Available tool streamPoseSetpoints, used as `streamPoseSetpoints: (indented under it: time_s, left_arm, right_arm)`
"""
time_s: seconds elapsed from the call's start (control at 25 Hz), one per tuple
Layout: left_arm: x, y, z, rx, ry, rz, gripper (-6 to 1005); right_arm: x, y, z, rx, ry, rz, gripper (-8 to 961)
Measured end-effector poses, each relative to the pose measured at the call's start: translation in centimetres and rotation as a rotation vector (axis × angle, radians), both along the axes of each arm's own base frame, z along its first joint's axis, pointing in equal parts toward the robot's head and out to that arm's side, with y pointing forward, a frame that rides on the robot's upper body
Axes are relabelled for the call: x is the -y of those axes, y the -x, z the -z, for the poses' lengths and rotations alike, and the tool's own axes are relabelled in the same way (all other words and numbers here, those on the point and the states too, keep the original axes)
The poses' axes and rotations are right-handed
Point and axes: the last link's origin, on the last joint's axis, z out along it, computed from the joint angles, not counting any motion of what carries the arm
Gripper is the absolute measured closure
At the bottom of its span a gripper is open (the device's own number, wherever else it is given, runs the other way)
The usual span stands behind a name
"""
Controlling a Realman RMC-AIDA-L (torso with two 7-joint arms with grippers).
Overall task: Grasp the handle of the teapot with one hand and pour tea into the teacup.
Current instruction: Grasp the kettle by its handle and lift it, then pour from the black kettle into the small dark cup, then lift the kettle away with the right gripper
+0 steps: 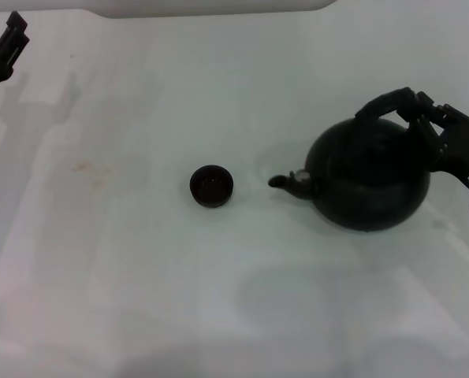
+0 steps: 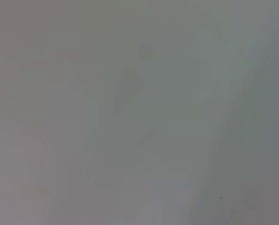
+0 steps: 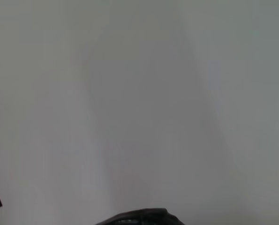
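Note:
The large matte black teapot [image 1: 368, 177] stands on the white table at the right, its short spout [image 1: 285, 181] pointing left toward the teacup [image 1: 211, 186]. That small dark cup sits upright near the middle, a short gap from the spout. The black arched handle [image 1: 380, 104] rises over the pot. My right gripper [image 1: 423, 114] reaches in from the right edge and is shut on the handle's right end. In the right wrist view only a dark curved strip of the teapot [image 3: 139, 217] shows. My left gripper [image 1: 12, 35] stays parked at the far left corner, open and holding nothing.
The white table [image 1: 139, 299] spreads around both objects, with a faint stain [image 1: 84, 167] left of the cup. A pale raised edge [image 1: 210, 8] runs along the back. The left wrist view holds only the blank table surface [image 2: 139, 112].

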Motion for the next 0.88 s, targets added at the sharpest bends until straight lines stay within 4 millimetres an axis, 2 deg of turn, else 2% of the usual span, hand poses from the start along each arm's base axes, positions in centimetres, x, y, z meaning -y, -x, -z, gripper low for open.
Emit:
streamPoseSetpoints:
  time_s: [0.24,0.48,0.52,0.56,0.88]
  left_arm:
    - [0.1,0.1,0.0,0.002,0.001,-0.003,135]
    - [0.1,0.1,0.1,0.002,0.003,-0.003,135]
    - [0.1,0.1,0.1,0.002,0.004,-0.003,135]
    - [0.1,0.1,0.1,0.002,0.005,-0.002,135]
    - [0.3,0.2,0.2,0.004,0.008,-0.006,136]
  right_arm:
    - [-0.6,0.9,0.0,0.002,-0.011,-0.042,748]
    - [-3.5,4.0,0.0,0.035,-0.049,-0.172,752]
    - [-4.4,5.1,0.2,0.056,-0.058,-0.213,753]
    - [-4.4,5.1,0.2,0.056,-0.058,-0.213,754]
    - [-6.0,7.4,1.3,0.246,-0.148,-0.326,776]
